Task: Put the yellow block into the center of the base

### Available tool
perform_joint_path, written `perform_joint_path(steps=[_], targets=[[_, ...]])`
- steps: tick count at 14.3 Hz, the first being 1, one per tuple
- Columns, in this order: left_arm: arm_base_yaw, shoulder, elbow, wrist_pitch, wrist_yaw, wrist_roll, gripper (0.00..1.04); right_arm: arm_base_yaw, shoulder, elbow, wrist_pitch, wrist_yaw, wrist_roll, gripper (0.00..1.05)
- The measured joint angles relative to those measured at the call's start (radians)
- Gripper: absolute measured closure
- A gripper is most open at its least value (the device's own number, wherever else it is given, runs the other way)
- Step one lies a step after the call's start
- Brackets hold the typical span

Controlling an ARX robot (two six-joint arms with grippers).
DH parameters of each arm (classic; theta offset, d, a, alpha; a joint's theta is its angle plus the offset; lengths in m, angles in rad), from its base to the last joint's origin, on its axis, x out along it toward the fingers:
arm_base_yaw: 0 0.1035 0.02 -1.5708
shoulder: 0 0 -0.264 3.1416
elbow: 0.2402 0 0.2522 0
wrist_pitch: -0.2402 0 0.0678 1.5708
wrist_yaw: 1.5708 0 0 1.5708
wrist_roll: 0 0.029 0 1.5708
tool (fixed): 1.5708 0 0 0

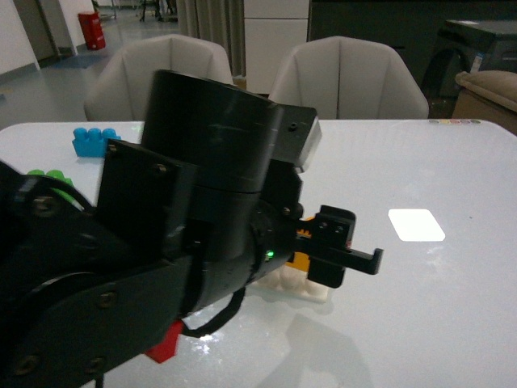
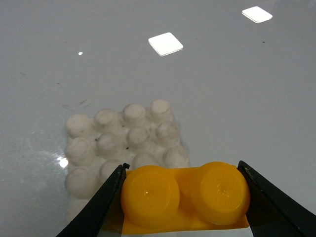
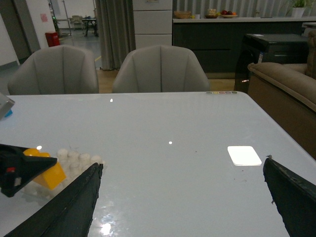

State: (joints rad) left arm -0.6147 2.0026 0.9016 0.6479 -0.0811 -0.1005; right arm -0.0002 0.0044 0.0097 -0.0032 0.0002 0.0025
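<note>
Status: grasp is done, insertion isn't. The left pincer (image 2: 183,200) is clamped on the yellow block (image 2: 150,195), one finger on each short end and both studs facing up toward the wrist camera. The base (image 2: 123,133) sits on the table (image 1: 452,162), mostly just beyond the fingertips, with its near edge tucked under the block. So the block is over the base's near rows, not its centre. In the right wrist view the block (image 3: 47,170) looks tilted against the base (image 3: 74,160) edge. Can't tell from these angles whether it's touching the studs or hovering just above them. Left to do: shift it further over the middle studs, level it, press down, release. The block is a glossy yellow-orange two-stud brick, clean, with no visible damage. The base is translucent white with a 4x4 stud grid. The right pincer (image 3: 177,197) is spread wide, empty, well off to the side of the work.
</note>
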Motion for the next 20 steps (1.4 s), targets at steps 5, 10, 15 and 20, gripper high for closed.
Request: perform_joint_path(steps=[5,10,15,20], targets=[[-0.047,0.172,0.169,-0.018,-0.148,-0.027,0.46,0.000,0.000,0.000,0.000,0.000,0.000,0.06],[-0.031,0.219,0.209,-0.016,-0.171,-0.023,0.46,0.000,0.000,0.000,0.000,0.000,0.000,0.06],[0.014,0.237,0.225,-0.056,-0.152,0.021,0.46,0.000,0.000,0.000,0.000,0.000,0.000,0.06],[0.026,0.265,0.237,-0.069,-0.136,-0.029,0.46,0.000,0.000,0.000,0.000,0.000,0.000,0.06]])
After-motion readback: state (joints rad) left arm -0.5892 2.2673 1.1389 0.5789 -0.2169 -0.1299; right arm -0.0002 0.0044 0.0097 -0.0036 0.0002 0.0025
